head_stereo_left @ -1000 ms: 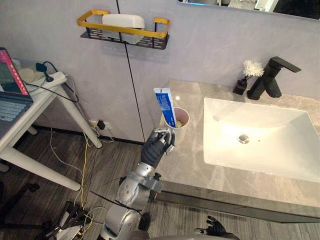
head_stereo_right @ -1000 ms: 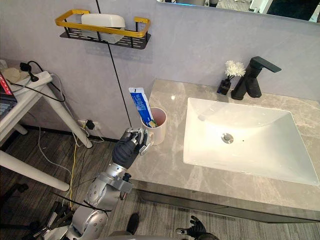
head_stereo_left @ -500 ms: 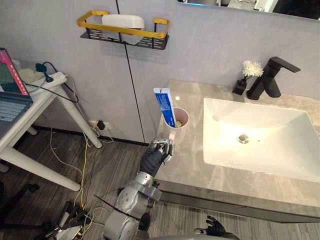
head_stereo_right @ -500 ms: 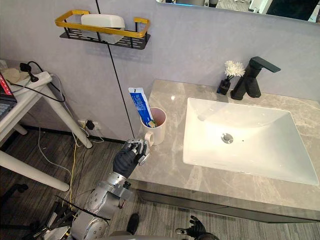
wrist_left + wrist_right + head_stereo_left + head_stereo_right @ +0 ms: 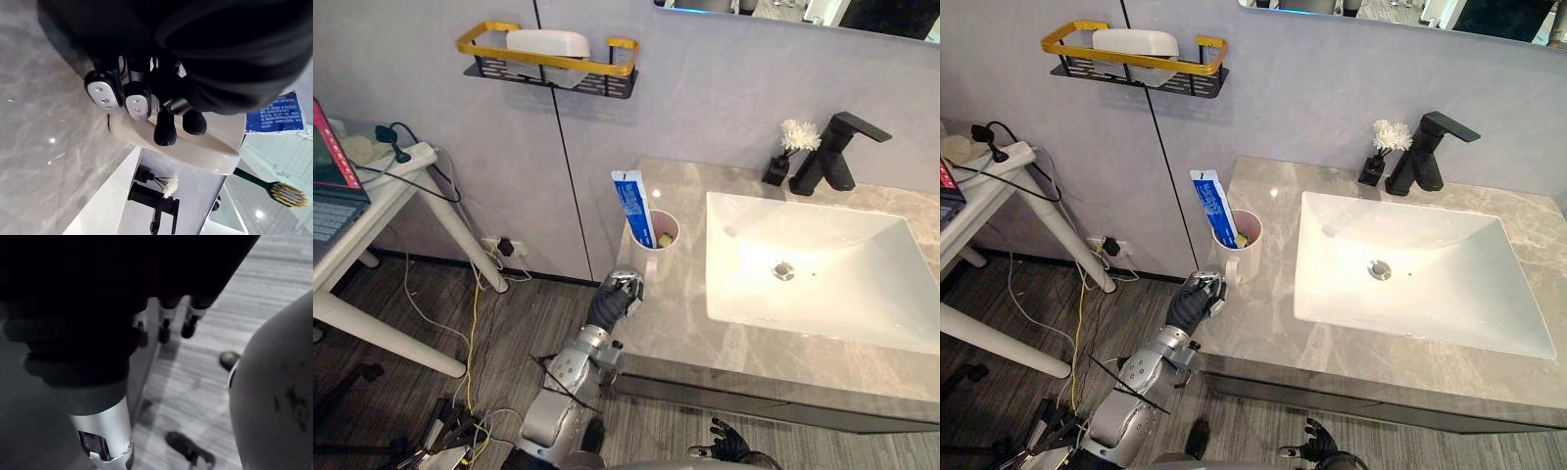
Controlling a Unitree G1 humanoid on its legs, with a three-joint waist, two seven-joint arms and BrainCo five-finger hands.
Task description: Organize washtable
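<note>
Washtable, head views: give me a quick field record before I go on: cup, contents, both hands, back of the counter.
cup: pale pink mug, upright on grey marble counter, left of white sink
contents: blue-and-white toothpaste tube, green-handled toothbrush
left hand: at the counter's front edge, beside the mug; grip unclear
right hand: low, below the counter, open, empty
back of counter: black faucet, white flower in black vase
</note>
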